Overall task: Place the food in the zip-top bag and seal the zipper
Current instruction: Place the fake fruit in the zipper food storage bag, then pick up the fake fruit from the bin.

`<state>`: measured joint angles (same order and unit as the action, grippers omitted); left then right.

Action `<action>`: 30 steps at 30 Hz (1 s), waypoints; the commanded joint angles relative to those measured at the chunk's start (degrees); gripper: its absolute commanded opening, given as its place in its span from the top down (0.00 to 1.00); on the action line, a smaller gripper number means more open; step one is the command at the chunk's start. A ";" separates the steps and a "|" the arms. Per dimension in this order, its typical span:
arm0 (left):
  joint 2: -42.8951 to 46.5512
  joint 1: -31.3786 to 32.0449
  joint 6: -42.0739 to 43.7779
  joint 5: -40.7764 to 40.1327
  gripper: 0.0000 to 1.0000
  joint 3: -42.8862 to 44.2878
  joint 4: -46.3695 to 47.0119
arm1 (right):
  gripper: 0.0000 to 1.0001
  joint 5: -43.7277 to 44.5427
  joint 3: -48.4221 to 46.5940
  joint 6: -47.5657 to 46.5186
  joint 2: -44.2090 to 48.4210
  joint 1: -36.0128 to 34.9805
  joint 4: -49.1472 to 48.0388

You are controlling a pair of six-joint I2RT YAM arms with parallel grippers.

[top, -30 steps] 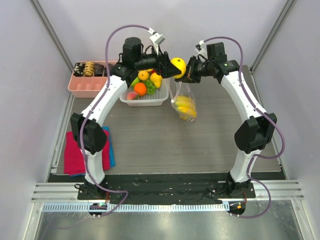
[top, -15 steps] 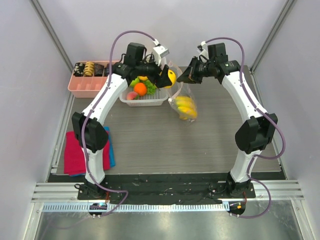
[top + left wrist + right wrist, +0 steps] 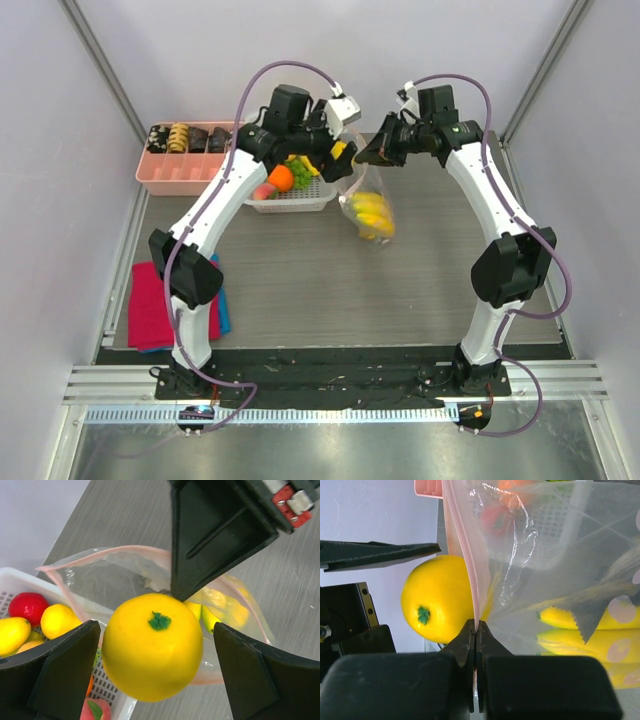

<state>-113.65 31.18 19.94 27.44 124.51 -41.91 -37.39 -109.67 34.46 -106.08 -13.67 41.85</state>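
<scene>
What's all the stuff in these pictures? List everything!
round fruit: one, yellow, between open left fingers, over the bag's mouth
zip-top bag: one, clear with pale dots, hanging from the right gripper
bagged fruit: yellow, count unclear
basket: one, white, left of the bag
basket fruit: several, orange, pink, green, red, yellow
tray: one, pink, far left, dark snacks inside
cloths: two, red and blue, near left
left gripper: one, black, open
right gripper: one, black, pinching bag's rim

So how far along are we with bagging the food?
Done: yellow pieces lie in the zip-top bag. In hand: the right gripper pinches the bag's rim, mouth open, while the open left gripper has a round yellow fruit over it. Left: red, orange and green pieces in the white basket, and the zipper is unsealed.
</scene>
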 commanded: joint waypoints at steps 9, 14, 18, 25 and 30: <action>5.72 -9.20 -14.76 3.50 0.00 -3.31 12.82 | 0.99 -4.45 2.00 1.66 3.69 3.91 -2.91; 4.75 -11.93 -18.09 3.67 0.00 -4.62 11.85 | 0.99 -4.72 2.35 1.23 4.04 5.50 -3.09; 1.86 -14.74 -18.81 0.70 0.00 -3.75 10.54 | 0.99 -4.19 1.92 1.49 3.87 5.58 -3.26; -7.02 -16.24 -13.89 -7.75 0.00 1.17 9.21 | 0.99 -4.63 -0.81 0.88 3.95 5.50 -3.44; -13.96 -16.24 -10.55 -12.05 0.00 4.60 12.55 | 0.99 -2.96 -0.55 -0.70 4.30 5.50 -2.12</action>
<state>-124.05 14.94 5.93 20.51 124.62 -32.82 -41.06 -107.79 35.66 -105.65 -8.14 40.42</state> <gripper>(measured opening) 0.996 0.023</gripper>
